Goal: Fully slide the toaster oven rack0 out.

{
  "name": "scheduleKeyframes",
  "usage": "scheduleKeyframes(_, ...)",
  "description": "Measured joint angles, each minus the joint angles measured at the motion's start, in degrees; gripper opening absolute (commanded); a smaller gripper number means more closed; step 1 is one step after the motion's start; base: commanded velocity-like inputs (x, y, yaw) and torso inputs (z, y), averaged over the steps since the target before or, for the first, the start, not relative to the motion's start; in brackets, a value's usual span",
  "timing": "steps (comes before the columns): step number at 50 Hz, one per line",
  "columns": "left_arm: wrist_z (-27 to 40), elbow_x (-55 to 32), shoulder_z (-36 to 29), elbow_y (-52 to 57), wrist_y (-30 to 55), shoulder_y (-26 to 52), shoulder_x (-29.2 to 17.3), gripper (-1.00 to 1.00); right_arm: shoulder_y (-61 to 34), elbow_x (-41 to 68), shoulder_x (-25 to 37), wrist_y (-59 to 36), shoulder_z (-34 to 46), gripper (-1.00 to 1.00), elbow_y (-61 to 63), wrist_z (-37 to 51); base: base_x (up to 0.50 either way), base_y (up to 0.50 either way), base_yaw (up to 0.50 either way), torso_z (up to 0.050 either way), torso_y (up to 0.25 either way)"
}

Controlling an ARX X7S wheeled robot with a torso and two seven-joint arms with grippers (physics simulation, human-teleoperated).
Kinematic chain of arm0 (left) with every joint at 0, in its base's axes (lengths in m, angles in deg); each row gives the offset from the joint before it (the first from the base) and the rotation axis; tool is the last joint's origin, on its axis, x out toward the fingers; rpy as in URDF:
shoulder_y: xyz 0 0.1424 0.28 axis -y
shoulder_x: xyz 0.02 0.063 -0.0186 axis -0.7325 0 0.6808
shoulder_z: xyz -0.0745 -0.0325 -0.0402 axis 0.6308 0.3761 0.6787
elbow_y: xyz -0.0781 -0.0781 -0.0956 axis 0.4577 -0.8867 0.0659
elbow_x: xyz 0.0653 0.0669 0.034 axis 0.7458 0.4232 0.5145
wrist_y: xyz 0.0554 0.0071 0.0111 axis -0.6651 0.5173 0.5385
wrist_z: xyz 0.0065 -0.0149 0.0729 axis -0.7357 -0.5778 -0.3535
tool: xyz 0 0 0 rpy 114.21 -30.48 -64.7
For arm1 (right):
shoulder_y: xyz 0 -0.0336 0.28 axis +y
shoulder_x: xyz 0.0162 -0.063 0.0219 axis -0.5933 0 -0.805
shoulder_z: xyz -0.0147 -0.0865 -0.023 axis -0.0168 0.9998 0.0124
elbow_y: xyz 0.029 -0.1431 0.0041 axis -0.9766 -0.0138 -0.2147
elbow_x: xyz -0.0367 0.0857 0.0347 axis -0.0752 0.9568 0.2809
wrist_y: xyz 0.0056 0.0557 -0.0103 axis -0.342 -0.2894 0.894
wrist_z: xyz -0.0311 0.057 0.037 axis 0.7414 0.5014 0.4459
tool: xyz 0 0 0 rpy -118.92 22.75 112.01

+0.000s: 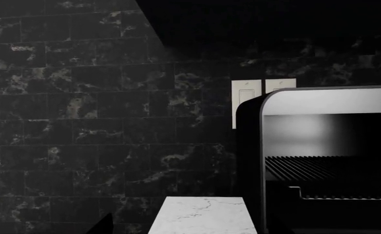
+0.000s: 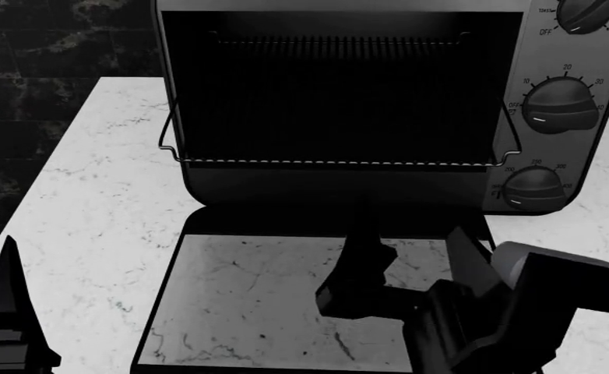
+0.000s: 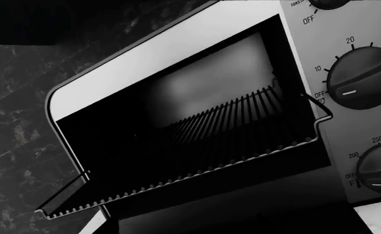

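now, left wrist view: boxy silver-grey toaster oven stands open on the white marble counter, wire rack inside.

head view: rack's front bar sits at the cavity mouth above the lowered glass door; right gripper hovers over it, jaws spread, grasping nothing; left gripper idles, jaw state unreadable.

right wrist view: black dials beside the rack.

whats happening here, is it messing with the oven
A two-armed robot faces a toaster oven on a marble counter. The glass door is dropped flat open, and the wire rack has its front edge at the mouth of the cavity. The right gripper hovers over the door just short of the rack, touching nothing. The left gripper sits low at the side, idle.
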Motion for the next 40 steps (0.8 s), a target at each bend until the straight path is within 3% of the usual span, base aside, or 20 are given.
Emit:
scheduleKeyframes(23, 0.89, -0.27, -0.75, -0.67, -0.50, -0.06, -0.75, 1.00, -2.51, 13.23, -2.32, 2.08, -4.06, 1.00, -5.99, 2.75, 0.00, 0.00, 0.00, 0.000, 0.000)
scheduleKeyframes(40, 1.54, -0.63, -1.20, -1.77, -1.39, -0.27, -1.40, 1.00, -6.45, 16.47, -1.61, 3.91, -2.81, 1.00, -11.77, 5.47, 0.00, 0.00, 0.00, 0.000, 0.000)
